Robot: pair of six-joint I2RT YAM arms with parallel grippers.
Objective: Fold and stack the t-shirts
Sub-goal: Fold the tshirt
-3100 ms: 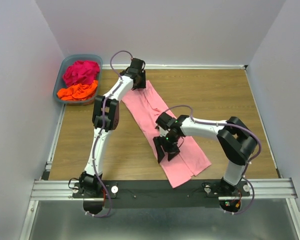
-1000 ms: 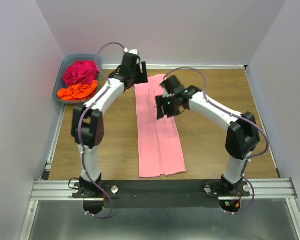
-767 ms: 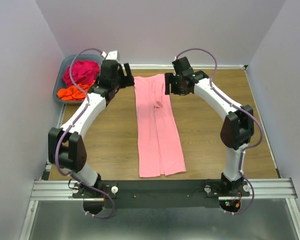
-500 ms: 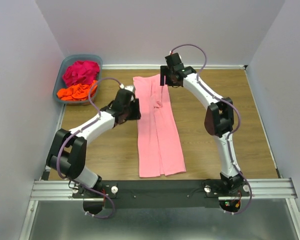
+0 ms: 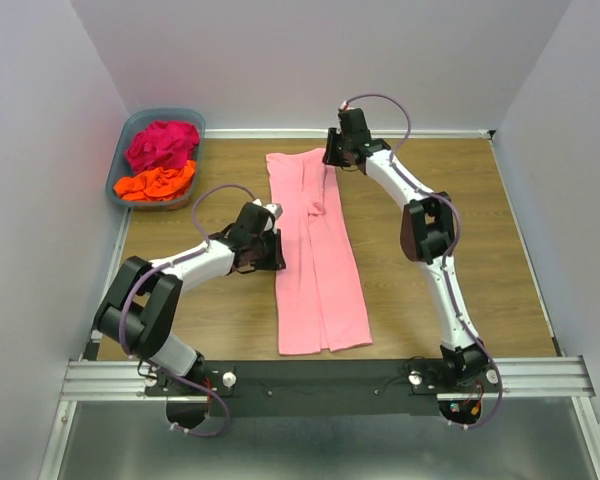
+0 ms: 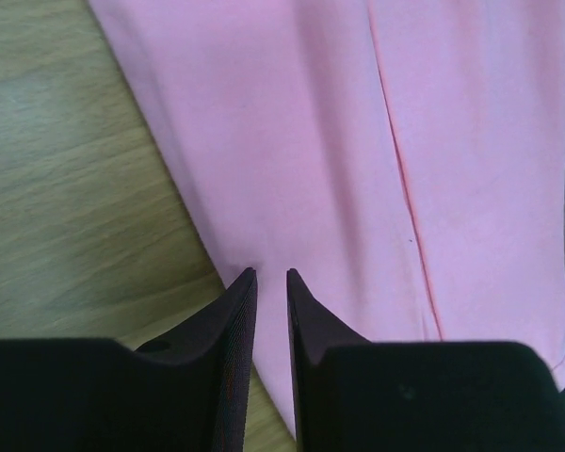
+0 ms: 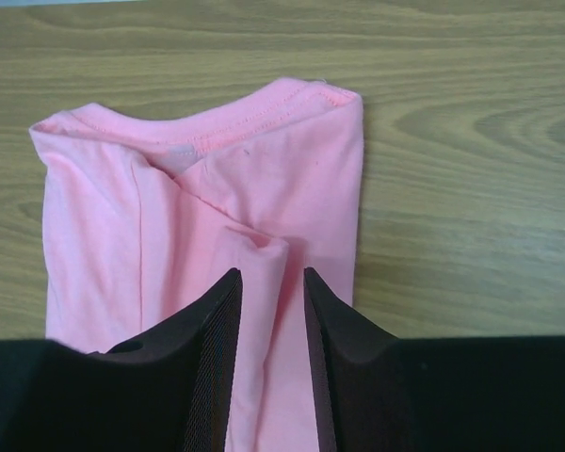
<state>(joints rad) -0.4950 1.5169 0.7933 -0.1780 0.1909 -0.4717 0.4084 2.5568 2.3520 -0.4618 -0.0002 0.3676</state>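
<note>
so far the light pink t-shirt (image 5: 315, 260) is only folded lengthwise, nothing stacked. if my left pincer (image 6: 269, 273) or right pincer (image 7: 268, 273) grasps it, i cannot tell.

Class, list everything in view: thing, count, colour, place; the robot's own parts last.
light pink t-shirt: one, light pink, folded lengthwise, mid-table
magenta t-shirt: one, magenta, crumpled, far part of basket
orange t-shirt: one, orange, crumpled, near part of basket
basket: one, grey-blue, far left corner
table: one, brown wood, under the pink shirt
left arm: one, white and black, left of pink shirt
right arm: one, white and black, right of pink shirt
left pincer: one, black, at pink shirt's left edge
right pincer: one, black, at pink shirt's collar end
</note>
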